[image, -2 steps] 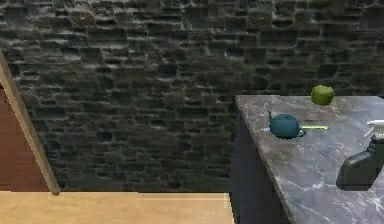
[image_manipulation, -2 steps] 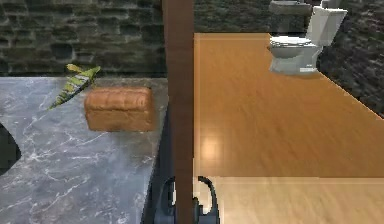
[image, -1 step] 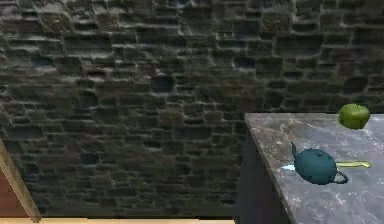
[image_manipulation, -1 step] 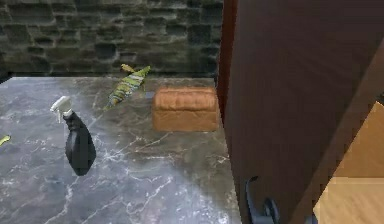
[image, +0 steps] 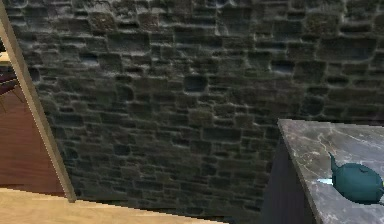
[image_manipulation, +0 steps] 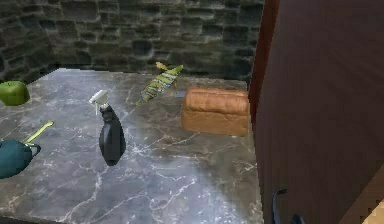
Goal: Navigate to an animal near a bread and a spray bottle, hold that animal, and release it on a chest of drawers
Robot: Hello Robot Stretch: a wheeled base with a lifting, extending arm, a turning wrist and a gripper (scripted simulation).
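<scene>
On a grey marble counter (image_manipulation: 190, 180) a small green and yellow striped animal figure (image_manipulation: 162, 80) lies near the far edge. A brown loaf of bread (image_manipulation: 215, 110) sits just to its right. A dark spray bottle (image_manipulation: 110, 132) with a white nozzle stands upright in front of both, toward the arm side view's left.
A green apple (image_manipulation: 12, 92), a thin green stick (image_manipulation: 38, 132) and a teal teapot (image_manipulation: 14, 157) (image: 355, 180) sit at the counter's left end (image: 330, 150). A dark stone wall (image: 180, 100) stands ahead and behind the counter. A tall brown panel (image_manipulation: 320, 110) rises at the right, and a wooden post (image: 35, 100) leans at the left.
</scene>
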